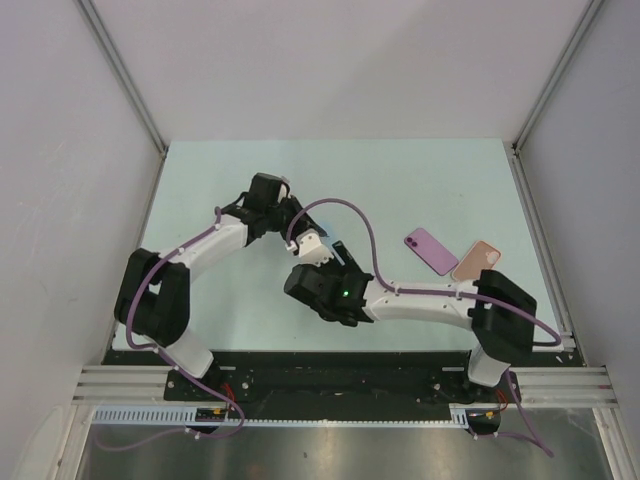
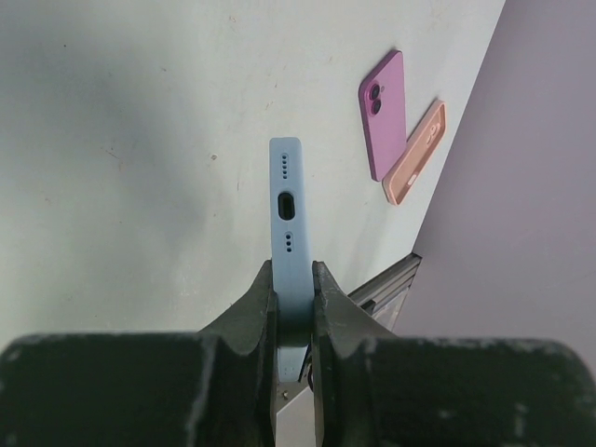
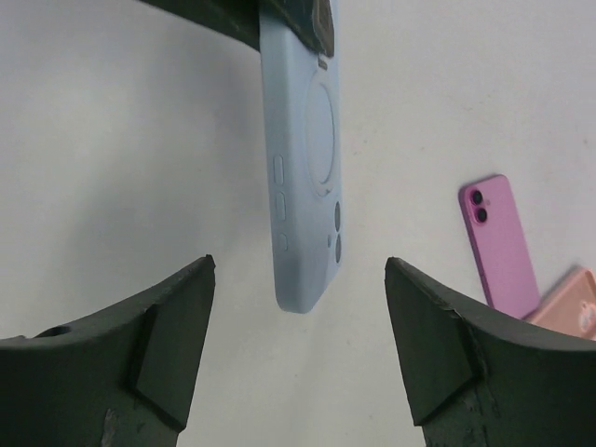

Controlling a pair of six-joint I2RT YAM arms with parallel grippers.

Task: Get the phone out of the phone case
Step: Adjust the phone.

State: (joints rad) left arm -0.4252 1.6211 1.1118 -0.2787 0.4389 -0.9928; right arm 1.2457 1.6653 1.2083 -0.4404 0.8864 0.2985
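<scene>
– Status of the left gripper [image 2: 293, 279]?

– Clamped on one short end of a light-blue rectangular phone case [image 2: 286, 214] with a soft, matte look. Its two dark fingers pinch the case across its thickness. The case sticks straight out past the fingertips, held off the pale green bench [image 1: 250, 170].

– Which end points away from that gripper?

– The end with the two small grey ovals on its back.

– And the right gripper [image 3: 300, 270]?

– Spread wide, touching nothing. The case's free end sits just ahead of it, in line with the gap between its fingers. The back of the case faces that wrist camera, showing a round ring mark and two small grey ovals. Side buttons run along the edge nearer the gripper's left finger.

– Is the phone inside?

– I cannot tell; only the back and edges of the case show.

– Anything else near the grippers?

– A purple phone-sized slab [image 1: 431, 250] with two camera lenses lies flat on the bench, beyond the right gripper and off to its right. A peach-pink case [image 1: 477, 260] lies right against it, farther to the right. Both are well apart from either gripper.
</scene>
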